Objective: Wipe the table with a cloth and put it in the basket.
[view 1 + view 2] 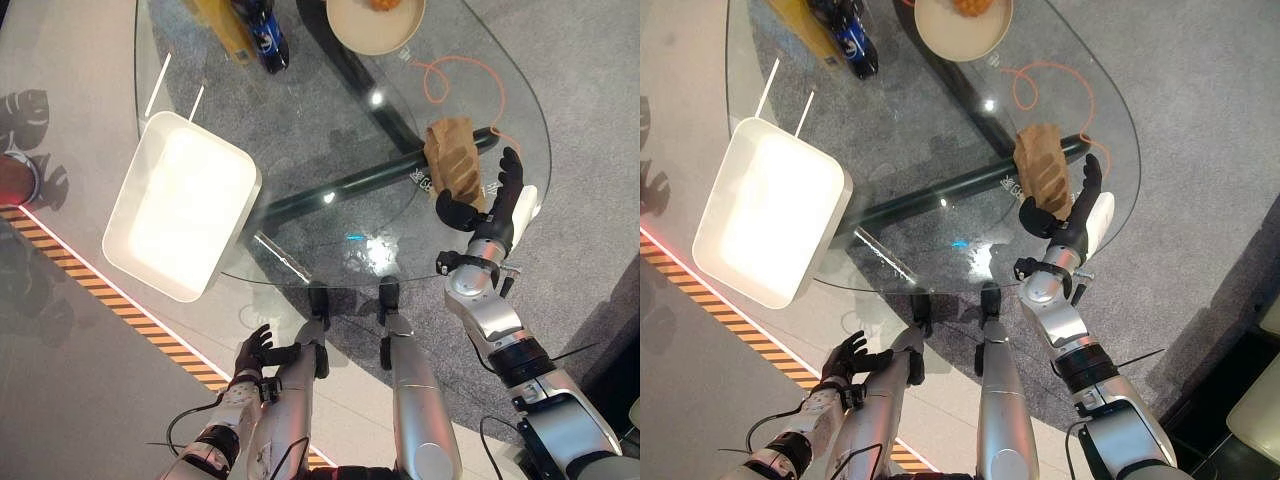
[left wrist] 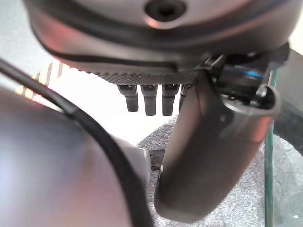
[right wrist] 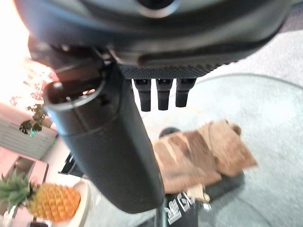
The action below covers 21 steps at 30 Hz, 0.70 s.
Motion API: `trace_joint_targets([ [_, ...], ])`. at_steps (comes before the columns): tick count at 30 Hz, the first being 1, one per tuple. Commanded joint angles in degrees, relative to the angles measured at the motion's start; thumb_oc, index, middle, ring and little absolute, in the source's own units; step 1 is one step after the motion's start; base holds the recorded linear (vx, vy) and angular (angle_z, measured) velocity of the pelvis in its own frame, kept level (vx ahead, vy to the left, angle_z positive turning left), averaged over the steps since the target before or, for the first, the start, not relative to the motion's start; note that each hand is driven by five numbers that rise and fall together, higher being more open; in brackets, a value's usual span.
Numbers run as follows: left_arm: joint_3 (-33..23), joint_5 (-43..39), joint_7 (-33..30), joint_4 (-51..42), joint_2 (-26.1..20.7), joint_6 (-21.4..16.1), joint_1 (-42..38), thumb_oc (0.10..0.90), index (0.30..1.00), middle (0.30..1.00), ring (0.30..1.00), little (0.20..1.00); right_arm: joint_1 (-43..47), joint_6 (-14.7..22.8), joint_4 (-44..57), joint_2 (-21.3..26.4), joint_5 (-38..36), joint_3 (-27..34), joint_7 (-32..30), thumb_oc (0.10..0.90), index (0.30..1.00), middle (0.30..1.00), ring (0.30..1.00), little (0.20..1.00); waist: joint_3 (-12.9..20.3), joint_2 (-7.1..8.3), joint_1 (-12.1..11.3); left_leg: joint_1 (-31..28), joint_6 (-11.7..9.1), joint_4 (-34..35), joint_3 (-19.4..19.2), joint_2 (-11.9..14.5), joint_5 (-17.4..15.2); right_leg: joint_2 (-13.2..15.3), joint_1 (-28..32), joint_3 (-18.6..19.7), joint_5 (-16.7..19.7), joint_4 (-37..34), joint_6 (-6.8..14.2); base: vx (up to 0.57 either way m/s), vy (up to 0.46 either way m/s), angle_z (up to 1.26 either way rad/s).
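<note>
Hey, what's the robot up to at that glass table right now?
The robot's right hand is reaching for a crumpled brown cloth lying near the edge of the round glass table, with fingers straight and thumb beside the cloth, not yet gripping it. The left hand hangs above table height, just off the near edge, idle. A white basket sits on the table's other side. A plate with a pineapple and a blue bottle stand at the far end.

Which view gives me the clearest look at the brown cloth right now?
The right wrist view: the cloth lies crumpled on the glass table just past the right hand, close up with its folds visible. Both eye views show the cloth whole but small, beside the right hand's open fingers near the table's right edge.
</note>
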<state>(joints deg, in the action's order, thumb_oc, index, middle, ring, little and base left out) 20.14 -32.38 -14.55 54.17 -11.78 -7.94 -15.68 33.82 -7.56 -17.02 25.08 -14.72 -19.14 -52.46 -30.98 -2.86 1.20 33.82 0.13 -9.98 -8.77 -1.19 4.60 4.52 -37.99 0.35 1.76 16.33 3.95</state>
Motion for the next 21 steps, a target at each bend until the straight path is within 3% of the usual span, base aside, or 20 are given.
trace_joint_targets([
  [1, 1.11, 0.14, -2.33, -1.77, 0.16, -0.14, 4.98, 0.800, 0.900, 0.900, 0.900, 0.900, -0.97, 2.12, 7.97, 2.15, -0.69, 2.01, -3.81, 0.800, 0.900, 0.900, 0.900, 0.900, 1.19, 0.06, 0.61, 3.70, 0.40, -9.06, 2.90, -3.91, -7.85, -1.77, -0.90, -3.26, -2.13, 1.31, -1.26, 0.04, 0.018, 0.02],
  [7, 1.46, -0.07, -2.69, -3.05, 0.28, 0.43, 4.81, 0.800, 0.900, 0.900, 0.900, 0.900, -1.01, 1.74, 7.81, 1.59, 0.85, 1.45, -4.77, 0.800, 0.900, 0.900, 0.900, 0.900, 1.19, 0.05, 0.42, 5.75, 0.37, -10.20, 2.90, -3.82, -7.80, -1.77, -2.97, -3.14, -1.89, 2.39, -1.10, 0.03, 0.011, 0.01],
  [21, 2.67, -0.91, -2.84, -5.23, -0.81, 1.19, 4.24, 0.800, 0.900, 0.900, 0.900, 0.900, 5.90, -3.19, 0.59, 6.41, -0.41, 2.36, -9.71, 0.800, 0.900, 0.900, 0.900, 0.900, 1.19, -1.37, -0.92, 11.33, 0.38, -12.38, 4.14, -4.03, -7.56, -1.50, -8.78, -3.98, -1.42, 4.86, -0.80, 0.02, -0.006, 0.03],
])
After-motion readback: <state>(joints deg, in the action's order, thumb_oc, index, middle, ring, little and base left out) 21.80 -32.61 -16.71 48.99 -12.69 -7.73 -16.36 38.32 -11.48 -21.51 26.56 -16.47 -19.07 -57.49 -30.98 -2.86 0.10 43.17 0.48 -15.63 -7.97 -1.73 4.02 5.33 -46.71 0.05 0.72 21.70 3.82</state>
